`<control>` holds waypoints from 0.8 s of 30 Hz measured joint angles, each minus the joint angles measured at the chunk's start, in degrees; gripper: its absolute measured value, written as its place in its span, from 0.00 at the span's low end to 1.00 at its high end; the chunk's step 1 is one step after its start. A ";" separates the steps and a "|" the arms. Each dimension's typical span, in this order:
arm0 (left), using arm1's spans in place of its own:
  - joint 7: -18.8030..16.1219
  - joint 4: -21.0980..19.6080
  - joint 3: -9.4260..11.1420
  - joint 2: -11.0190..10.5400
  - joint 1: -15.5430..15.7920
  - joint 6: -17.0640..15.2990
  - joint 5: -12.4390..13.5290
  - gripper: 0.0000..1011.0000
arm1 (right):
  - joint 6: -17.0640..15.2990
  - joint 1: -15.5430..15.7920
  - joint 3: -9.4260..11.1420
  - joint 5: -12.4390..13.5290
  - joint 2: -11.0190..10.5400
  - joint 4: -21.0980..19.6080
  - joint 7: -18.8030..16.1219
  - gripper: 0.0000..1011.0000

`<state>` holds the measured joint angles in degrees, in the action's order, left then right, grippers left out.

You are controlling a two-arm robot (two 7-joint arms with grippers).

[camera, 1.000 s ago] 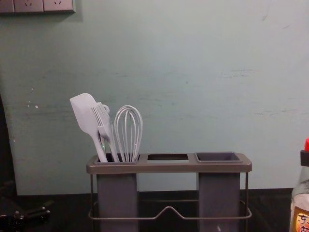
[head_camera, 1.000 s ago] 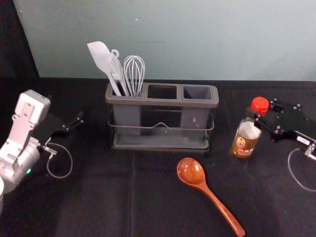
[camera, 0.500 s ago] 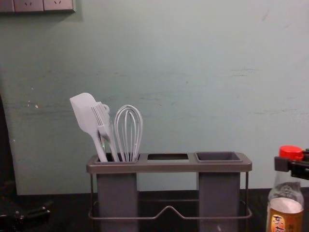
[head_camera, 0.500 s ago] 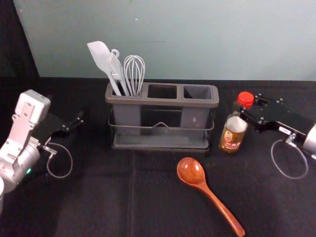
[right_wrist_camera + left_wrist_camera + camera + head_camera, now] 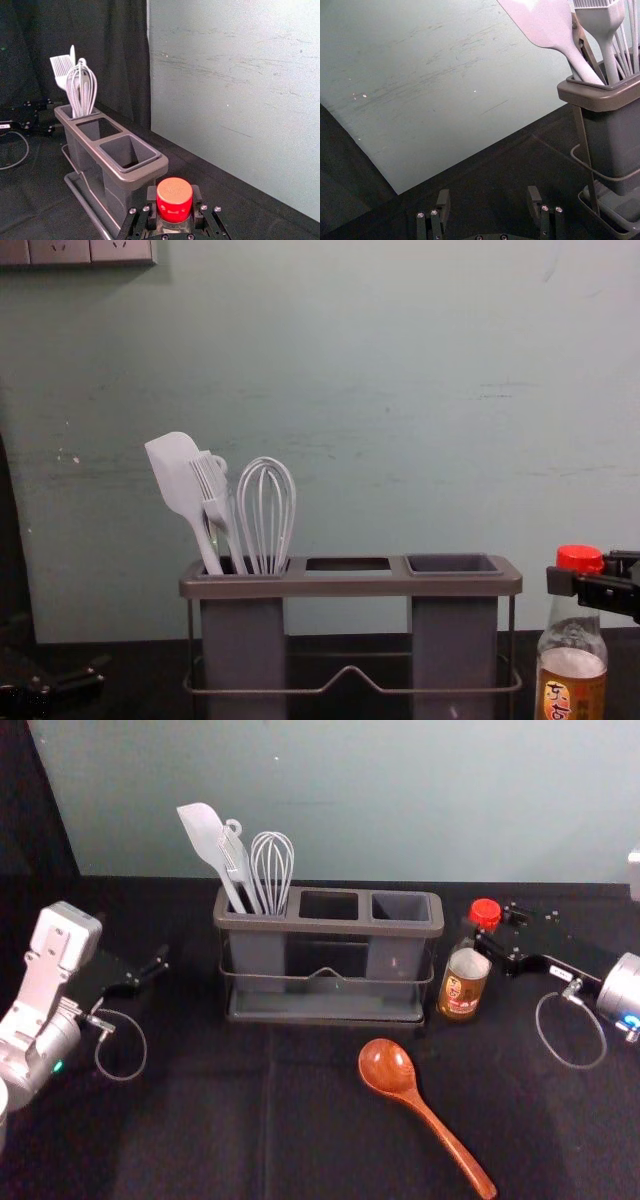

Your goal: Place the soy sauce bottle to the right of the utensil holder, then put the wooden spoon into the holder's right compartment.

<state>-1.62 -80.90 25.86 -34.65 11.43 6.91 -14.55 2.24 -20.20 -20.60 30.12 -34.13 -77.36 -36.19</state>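
Observation:
In the head view my right gripper (image 5: 494,942) is shut on the neck of the soy sauce bottle (image 5: 464,982), just right of the utensil holder (image 5: 330,927). The right wrist view has the red-capped bottle (image 5: 174,200) between the fingers of my right gripper (image 5: 174,206). The bottle (image 5: 571,680) is upright in the chest view. On the cloth in front of the holder lies the wooden spoon (image 5: 420,1108), its bowl toward the holder. My left gripper (image 5: 150,975) is parked at the left; the left wrist view shows this gripper (image 5: 488,202) open and holding nothing.
A white spatula (image 5: 206,838), a brush and a whisk (image 5: 272,870) stand in the holder's left compartment. The middle and right compartments (image 5: 400,907) hold nothing visible. Behind the black-covered table (image 5: 200,1120) rises a pale wall (image 5: 400,800).
The bottle has travelled left with my right gripper, coming closer to the holder's right end and slightly back toward the wall. My left arm, the spoon and the holder have stayed put.

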 joint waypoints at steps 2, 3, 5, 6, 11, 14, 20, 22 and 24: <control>0.00 0.00 0.00 0.00 0.01 0.00 0.00 0.99 | -0.08 -0.19 -0.03 -0.03 0.15 0.19 0.01 0.38; 0.00 0.00 0.00 0.00 0.00 0.00 0.00 0.99 | -0.09 -0.27 -0.04 -0.04 0.23 0.28 0.02 0.38; 0.00 0.00 0.00 0.00 0.00 0.00 0.00 0.99 | -0.16 -0.45 -0.06 -0.08 0.41 0.40 0.02 0.38; 0.00 0.00 0.00 0.00 0.01 0.00 0.00 0.99 | -0.19 -0.50 -0.07 -0.09 0.45 0.43 0.02 0.38; 0.00 0.00 0.00 0.00 0.00 0.00 0.00 0.99 | -0.35 -0.97 -0.18 -0.32 0.85 0.70 0.08 0.38; 0.00 0.00 0.00 0.00 0.00 0.00 0.00 0.99 | -0.55 -1.20 -0.28 -0.46 1.05 0.93 0.26 0.38; 0.00 0.00 0.00 0.00 0.00 0.00 0.00 0.99 | -1.29 -1.46 -0.45 -0.73 1.36 1.30 0.88 0.38; 0.00 0.00 0.00 0.00 0.00 0.00 0.00 0.99 | -1.41 -1.46 -0.45 -0.75 1.40 1.34 0.94 0.38; 0.00 0.00 0.00 0.00 0.00 0.00 0.00 0.99 | -1.42 -1.49 -0.44 -0.75 1.49 1.50 0.97 0.38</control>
<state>-1.62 -80.90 25.86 -34.65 11.43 6.91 -14.55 0.82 -21.69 -21.03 29.37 -32.64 -75.87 -35.22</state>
